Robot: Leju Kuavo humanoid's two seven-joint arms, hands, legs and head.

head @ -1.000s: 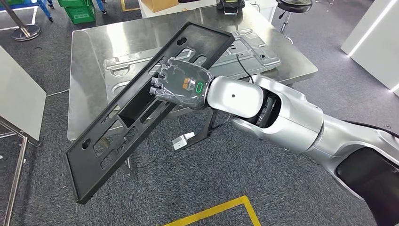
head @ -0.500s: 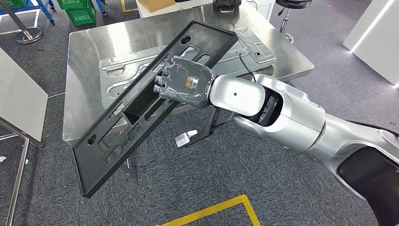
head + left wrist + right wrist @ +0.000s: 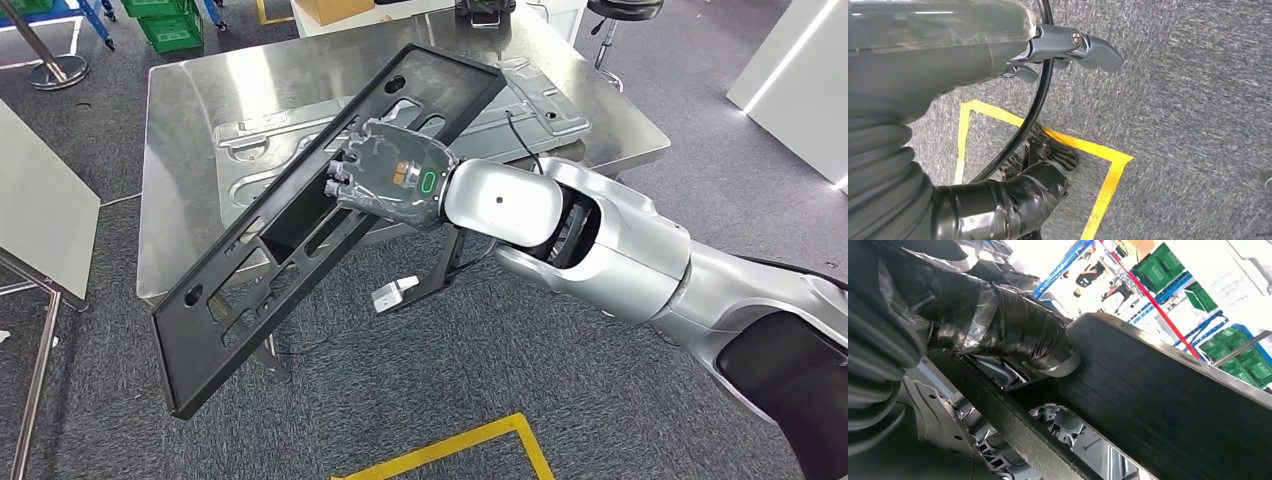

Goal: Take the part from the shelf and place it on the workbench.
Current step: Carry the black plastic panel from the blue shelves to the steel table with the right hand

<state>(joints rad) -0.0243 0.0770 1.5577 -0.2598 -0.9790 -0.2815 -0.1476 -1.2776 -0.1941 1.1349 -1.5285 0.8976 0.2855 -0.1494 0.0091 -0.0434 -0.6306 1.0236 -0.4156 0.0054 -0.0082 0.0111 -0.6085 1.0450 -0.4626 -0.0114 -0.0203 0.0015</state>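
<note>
**A:** Where is the part, and what has hold of it?

**B:** We see a long black part (image 3: pixel 300 230), a flat frame with cut-out slots, gripped near its middle by our right hand (image 3: pixel 385 180). The fingers curl through one of the slots and close on the frame. The part is tilted: its far end hangs over the steel workbench (image 3: pixel 200 90), and its near end juts out past the bench edge above the grey carpet (image 3: pixel 450 370).

**A:** What lies on the bench?

**B:** A silver stamped metal panel (image 3: pixel 250 150) lies flat on it, under the raised end of the part.

**A:** And our left hand?

**B:** Our left hand (image 3: pixel 1068 47) hangs over the carpet, above a yellow tape outline (image 3: pixel 1108 170). It holds nothing. Its fingers are fully spread.
</note>
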